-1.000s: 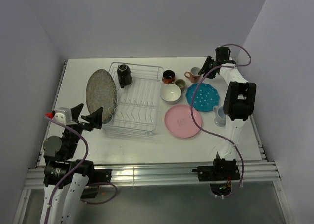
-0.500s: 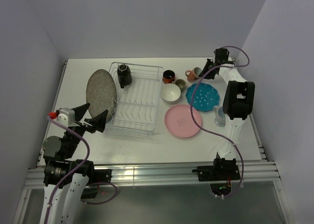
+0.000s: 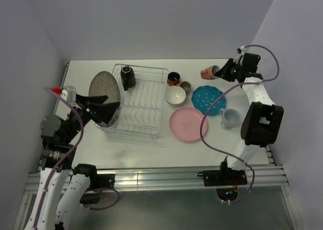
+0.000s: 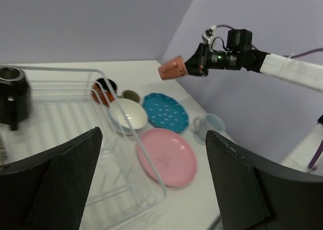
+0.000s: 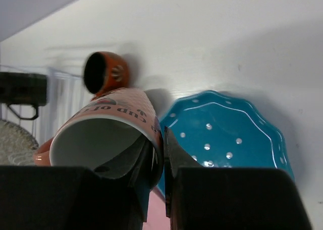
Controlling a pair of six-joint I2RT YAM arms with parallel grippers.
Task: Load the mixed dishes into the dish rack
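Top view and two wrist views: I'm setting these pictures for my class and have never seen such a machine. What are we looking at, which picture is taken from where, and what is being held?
These are two robot arms bolted at the near edge of a white table, each ending in a two-finger gripper. The top view looks down from above and behind them. The other two pictures come from a camera on each wrist.

On the table is a wire dish rack with a black mug inside and a grey speckled plate upright at its left side. Beside it lie a white bowl, teal plate, pink plate, dark-red mug, grey-beige mug and pale blue mug.

The right gripper is shut on a pink mug, held up off the table. The left gripper is open and empty, near the rack.
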